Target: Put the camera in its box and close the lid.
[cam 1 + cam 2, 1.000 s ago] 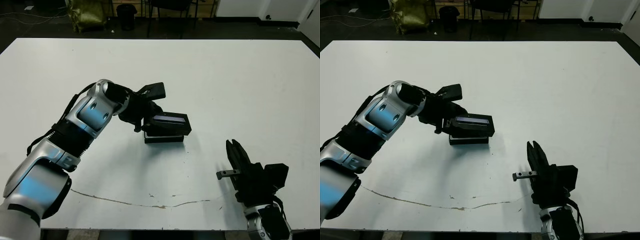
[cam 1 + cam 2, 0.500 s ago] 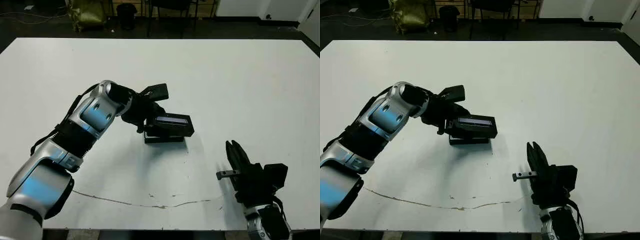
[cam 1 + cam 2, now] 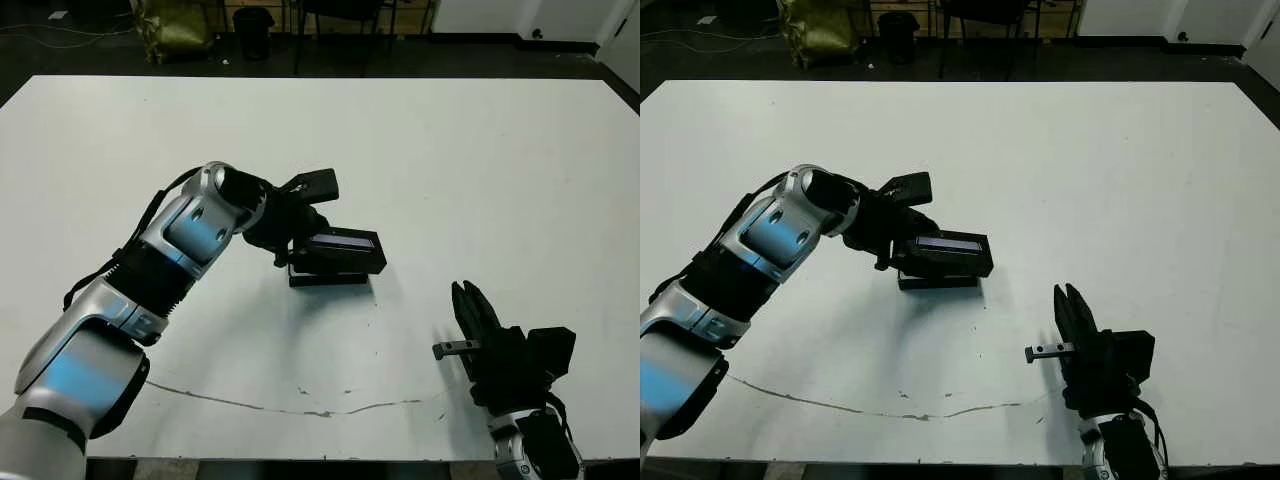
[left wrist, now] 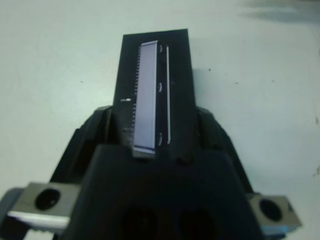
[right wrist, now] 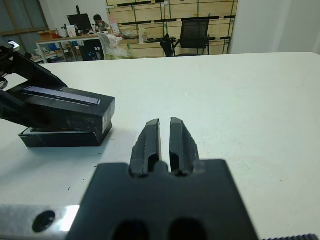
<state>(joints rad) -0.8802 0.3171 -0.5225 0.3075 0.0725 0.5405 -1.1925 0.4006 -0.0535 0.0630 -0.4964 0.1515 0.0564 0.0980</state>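
My left gripper [image 3: 298, 243] is shut on the lid [image 3: 346, 249], a black shell with a silver-grey stripe. In the left wrist view its fingers [image 4: 102, 127] clamp the lid [image 4: 150, 85] from both sides near one end. The lid sits slightly tilted and offset on top of the box [image 3: 325, 279], whose black wall shows beneath it. The right wrist view shows the lid [image 5: 65, 107] over the box [image 5: 60, 137] from the side. The camera is hidden. My right gripper [image 3: 468, 300] stands shut near the table's front right, apart from the box, holding nothing.
The white table [image 3: 480, 150] has a thin dark line [image 3: 300, 410] along its front edge. Beyond the far edge stand a chair [image 5: 192, 35], shelves and a desk with a person [image 5: 100, 21] seated far off.
The left gripper has held the lid almost still over the box. The right arm has not moved.
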